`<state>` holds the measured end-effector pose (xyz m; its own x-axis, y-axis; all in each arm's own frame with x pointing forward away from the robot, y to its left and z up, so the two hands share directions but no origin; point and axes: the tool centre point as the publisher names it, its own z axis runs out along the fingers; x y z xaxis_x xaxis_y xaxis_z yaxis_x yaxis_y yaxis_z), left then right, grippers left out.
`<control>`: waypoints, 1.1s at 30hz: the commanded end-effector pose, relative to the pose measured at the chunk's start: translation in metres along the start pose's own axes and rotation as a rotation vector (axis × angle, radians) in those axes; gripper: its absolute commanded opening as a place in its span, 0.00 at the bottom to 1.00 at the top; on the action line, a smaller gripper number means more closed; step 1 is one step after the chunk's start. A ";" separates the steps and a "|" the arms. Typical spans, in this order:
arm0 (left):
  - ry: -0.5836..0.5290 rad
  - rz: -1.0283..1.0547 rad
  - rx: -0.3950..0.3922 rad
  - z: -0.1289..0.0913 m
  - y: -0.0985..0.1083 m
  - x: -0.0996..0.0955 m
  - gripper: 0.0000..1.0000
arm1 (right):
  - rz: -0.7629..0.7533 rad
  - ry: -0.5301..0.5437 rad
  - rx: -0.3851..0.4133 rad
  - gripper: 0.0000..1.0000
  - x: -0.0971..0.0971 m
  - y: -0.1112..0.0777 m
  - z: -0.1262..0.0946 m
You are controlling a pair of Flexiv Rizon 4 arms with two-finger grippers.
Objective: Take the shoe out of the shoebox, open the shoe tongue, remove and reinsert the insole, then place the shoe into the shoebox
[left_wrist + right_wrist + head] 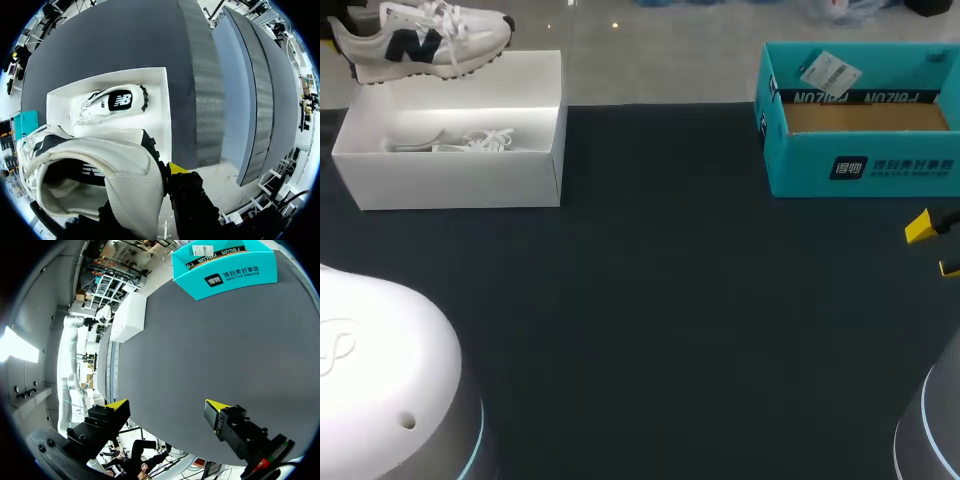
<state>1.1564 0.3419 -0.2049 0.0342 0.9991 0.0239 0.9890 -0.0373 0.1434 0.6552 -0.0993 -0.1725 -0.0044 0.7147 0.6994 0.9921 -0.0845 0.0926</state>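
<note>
Since my left hand (159, 176) is clamped on the heel rim of the shoe (425, 40), upper left above the white shoebox (450, 180), I judge it light, soft-sided, firmest at the heel. My right hand (166, 407) hangs apart.

White shoe (420, 42) above open white shoebox (450, 180), far L.
</note>
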 end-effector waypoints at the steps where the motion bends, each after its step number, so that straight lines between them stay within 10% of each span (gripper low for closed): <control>1: 0.012 0.022 -0.051 0.022 -0.002 -0.010 0.00 | 0.001 0.000 -0.003 1.00 0.000 -0.002 0.001; 33: 0.059 0.036 0.007 0.122 0.041 -0.014 0.00 | 0.001 0.000 -0.003 1.00 0.000 -0.002 0.001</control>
<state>1.1948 0.3273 -0.3114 0.0604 0.9942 0.0887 0.9837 -0.0743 0.1638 0.6552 -0.0993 -0.1724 -0.0045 0.7147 0.6994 0.9921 -0.0845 0.0927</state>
